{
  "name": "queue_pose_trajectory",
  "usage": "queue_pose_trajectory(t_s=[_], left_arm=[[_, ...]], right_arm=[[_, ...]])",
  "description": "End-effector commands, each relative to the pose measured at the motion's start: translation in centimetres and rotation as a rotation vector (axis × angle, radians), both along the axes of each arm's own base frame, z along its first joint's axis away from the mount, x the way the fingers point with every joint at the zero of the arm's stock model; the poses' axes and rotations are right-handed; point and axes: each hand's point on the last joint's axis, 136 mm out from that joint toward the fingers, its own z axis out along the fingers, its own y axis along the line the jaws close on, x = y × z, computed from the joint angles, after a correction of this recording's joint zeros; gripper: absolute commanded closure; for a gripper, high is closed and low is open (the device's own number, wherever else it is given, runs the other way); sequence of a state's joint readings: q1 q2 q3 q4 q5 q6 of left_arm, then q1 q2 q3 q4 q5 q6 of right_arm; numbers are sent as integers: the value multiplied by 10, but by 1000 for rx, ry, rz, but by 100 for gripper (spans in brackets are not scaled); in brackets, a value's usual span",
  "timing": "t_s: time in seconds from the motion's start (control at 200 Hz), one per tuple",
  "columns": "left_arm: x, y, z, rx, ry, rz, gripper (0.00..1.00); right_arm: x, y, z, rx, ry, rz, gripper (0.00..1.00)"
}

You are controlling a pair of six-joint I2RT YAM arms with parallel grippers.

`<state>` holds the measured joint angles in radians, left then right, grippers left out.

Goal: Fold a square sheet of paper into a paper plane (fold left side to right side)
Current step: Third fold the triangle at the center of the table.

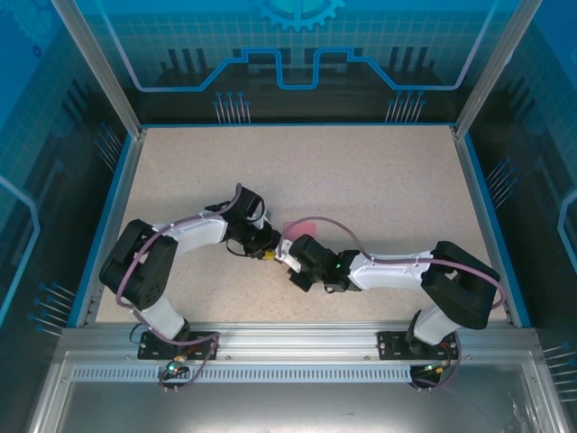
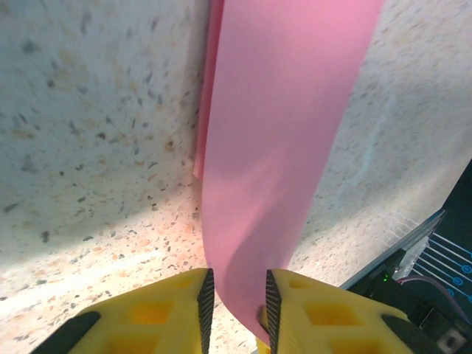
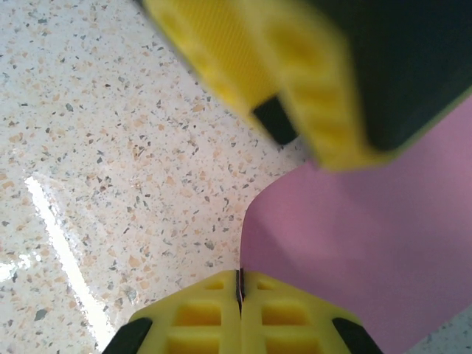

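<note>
The square sheet of paper (image 1: 303, 225) is pink and bent upward in the middle of the table, between my two grippers. In the left wrist view the paper (image 2: 280, 147) runs as a curved band down into my left gripper (image 2: 236, 295). Its jaws stand a little apart, and the sheet passes through the gap against the right pad (image 2: 273, 302). My right gripper (image 3: 240, 284) is shut, and the paper's (image 3: 369, 251) edge runs into the seam between its pads. The left gripper's yellow finger (image 3: 295, 81) hangs blurred just above. From above, the left gripper (image 1: 268, 252) and right gripper (image 1: 284, 249) almost touch.
The speckled beige tabletop (image 1: 361, 171) extends free behind and to both sides of the grippers. A blue rim (image 1: 117, 207) and glass walls enclose it. A dark part of the right arm (image 2: 428, 295) shows at the lower right of the left wrist view.
</note>
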<state>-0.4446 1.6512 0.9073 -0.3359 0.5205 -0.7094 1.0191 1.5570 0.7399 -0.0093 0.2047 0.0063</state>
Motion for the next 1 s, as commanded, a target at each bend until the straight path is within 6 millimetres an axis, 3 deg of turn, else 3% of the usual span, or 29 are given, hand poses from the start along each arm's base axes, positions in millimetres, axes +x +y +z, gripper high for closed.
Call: queue_pose_trajectory(t_s=[0.0,0.195,0.365,0.565,0.805,0.99], left_arm=[[11,10,19,31,-71,-21,71],[36,-10,19,-20,-89,-74,84],[55,-32,1,-47,-64,-124,88],[62,-51,-23,-13,-26,-176,90],[57,-48,-58,54,36,-187,92],[51,-42,-72,92,56,-197,94]], right_arm=[[-6,-3,-2,27,55,-10,100],[-6,-5,-4,38,82,-28,100],[-5,-6,-7,46,105,-43,100],[-5,-6,-7,52,131,-46,100],[-5,-7,-7,91,198,-54,100],[1,-14,-8,139,286,-102,100]])
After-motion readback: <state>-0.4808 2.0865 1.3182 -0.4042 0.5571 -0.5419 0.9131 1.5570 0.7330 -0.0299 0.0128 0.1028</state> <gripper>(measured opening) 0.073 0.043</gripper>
